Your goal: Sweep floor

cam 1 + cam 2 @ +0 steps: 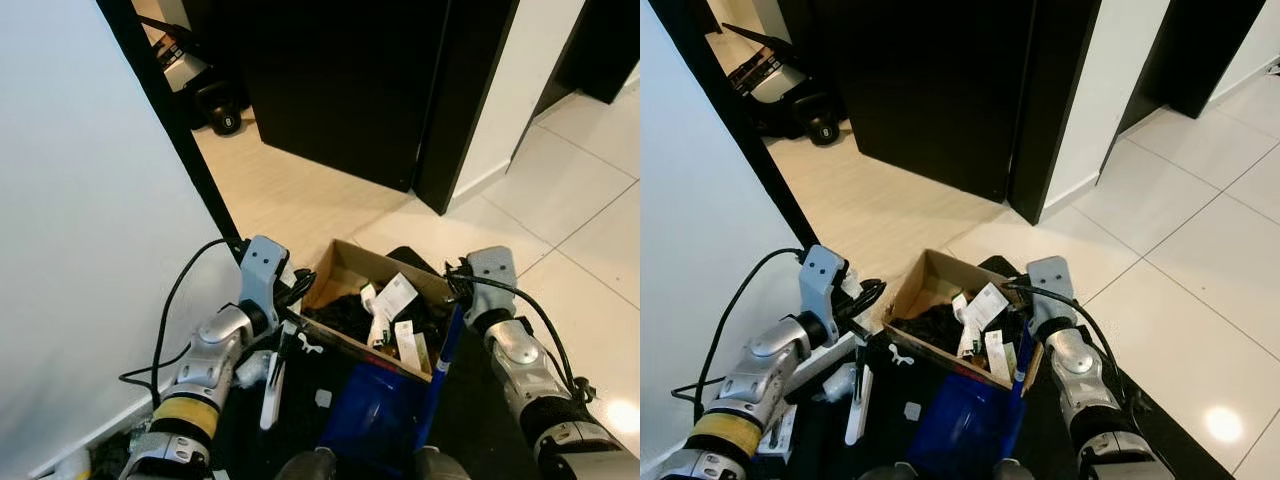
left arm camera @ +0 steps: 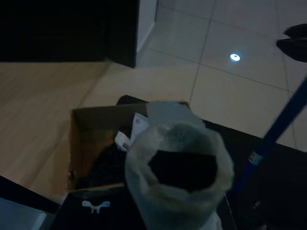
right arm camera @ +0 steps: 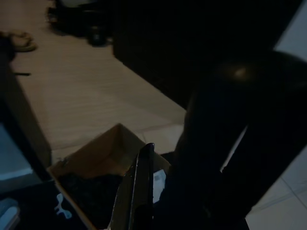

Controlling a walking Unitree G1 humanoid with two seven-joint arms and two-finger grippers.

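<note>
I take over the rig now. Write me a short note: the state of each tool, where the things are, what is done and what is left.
Left tool: beside the cardboard box; whether it is open or shut cannot be told.
Right tool: at the blue handle; its grip cannot be made out.
Things: the box, with dark stuff and paper tags inside, stands on a black mat. A blue dustpan sits just in front of it, nearer the robot.
Done: not clear from the pictures.
Left: sweeping the wood floor and tile floor.
</note>
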